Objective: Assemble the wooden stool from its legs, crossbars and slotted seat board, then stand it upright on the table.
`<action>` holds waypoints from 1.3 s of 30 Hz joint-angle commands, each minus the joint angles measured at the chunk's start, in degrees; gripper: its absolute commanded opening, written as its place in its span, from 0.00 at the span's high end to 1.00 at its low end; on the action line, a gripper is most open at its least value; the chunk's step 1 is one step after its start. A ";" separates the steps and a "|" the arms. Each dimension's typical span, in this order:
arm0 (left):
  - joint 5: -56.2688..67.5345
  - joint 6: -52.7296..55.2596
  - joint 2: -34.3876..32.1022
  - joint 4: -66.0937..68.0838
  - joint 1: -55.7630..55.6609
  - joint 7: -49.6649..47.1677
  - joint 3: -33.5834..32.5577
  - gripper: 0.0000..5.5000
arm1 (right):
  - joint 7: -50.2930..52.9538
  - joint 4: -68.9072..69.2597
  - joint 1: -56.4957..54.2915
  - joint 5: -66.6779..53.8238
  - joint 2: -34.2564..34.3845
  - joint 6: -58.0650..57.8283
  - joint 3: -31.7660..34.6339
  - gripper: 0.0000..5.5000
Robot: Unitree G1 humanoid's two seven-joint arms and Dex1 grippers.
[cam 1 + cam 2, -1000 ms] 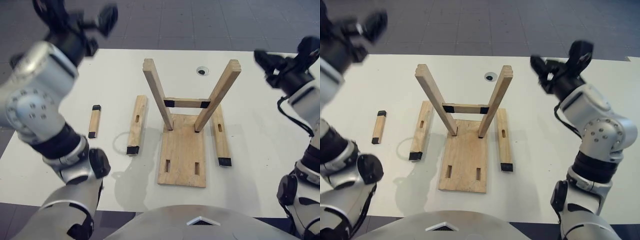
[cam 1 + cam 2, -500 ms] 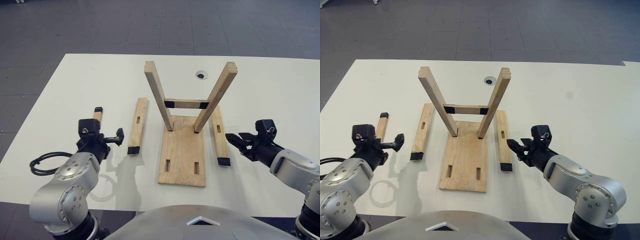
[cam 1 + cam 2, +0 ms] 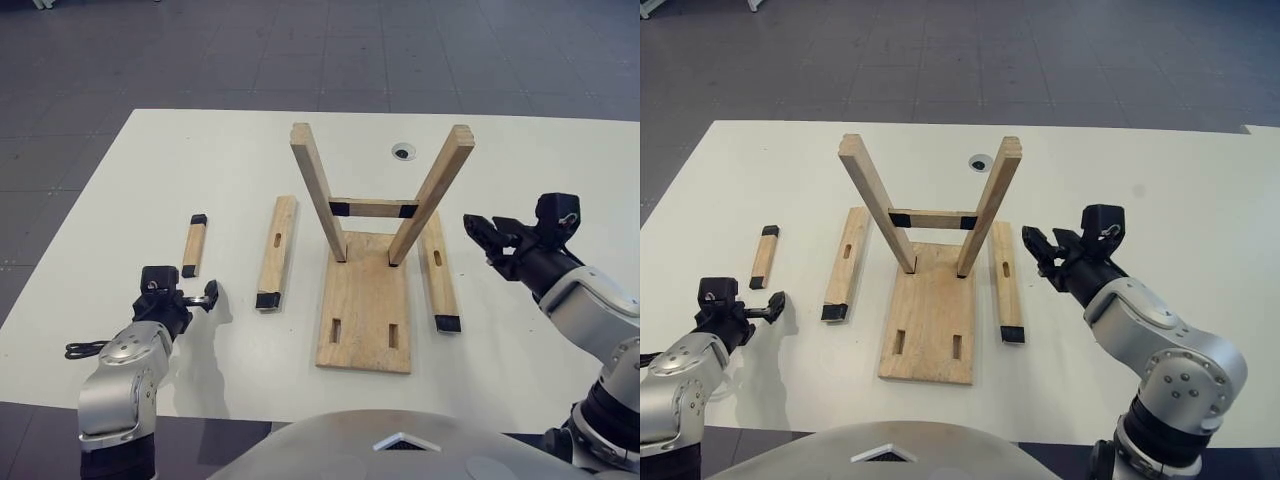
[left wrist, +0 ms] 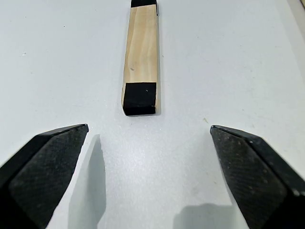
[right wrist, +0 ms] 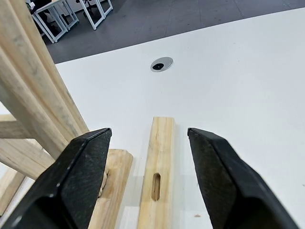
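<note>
The slotted seat board lies flat mid-table. Two legs stand in its far slots, leaning apart, joined by a black-ended crossbar. One loose leg lies left of the board, another along its right edge. A short crossbar lies farther left. My left gripper is open low over the table, just short of that crossbar's near black end. My right gripper hovers open to the right of the right loose leg, holding nothing.
A round cable grommet sits in the white table behind the standing legs. A black cable loop hangs by my left arm near the table's front left edge. Bare table surrounds the parts on both sides.
Both arms dropped from raised positions toward the table. Since then the left gripper has drawn back toward the front left, and the right gripper has shifted farther back beside the right loose leg.
</note>
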State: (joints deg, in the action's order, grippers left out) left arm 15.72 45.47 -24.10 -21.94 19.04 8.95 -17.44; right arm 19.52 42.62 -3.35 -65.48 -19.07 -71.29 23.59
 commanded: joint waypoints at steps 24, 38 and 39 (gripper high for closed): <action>-1.19 0.53 -3.23 18.11 -8.49 6.80 4.44 0.48 | 14.65 -4.56 -11.03 -10.34 -4.45 11.51 -3.39 0.47; -0.69 1.13 -1.61 17.30 -9.83 5.04 3.25 0.76 | 16.80 -8.47 -20.87 -11.22 -9.84 19.39 -2.89 0.47; -0.25 -0.34 -1.22 16.29 -11.26 4.13 1.42 0.76 | 15.42 -10.47 -24.09 -10.29 -11.38 20.23 -2.47 0.47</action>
State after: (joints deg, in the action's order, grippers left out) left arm 16.13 43.58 -26.82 -7.76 7.05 14.94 -15.21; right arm 36.44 34.65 -22.62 -76.64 -28.10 -52.36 20.22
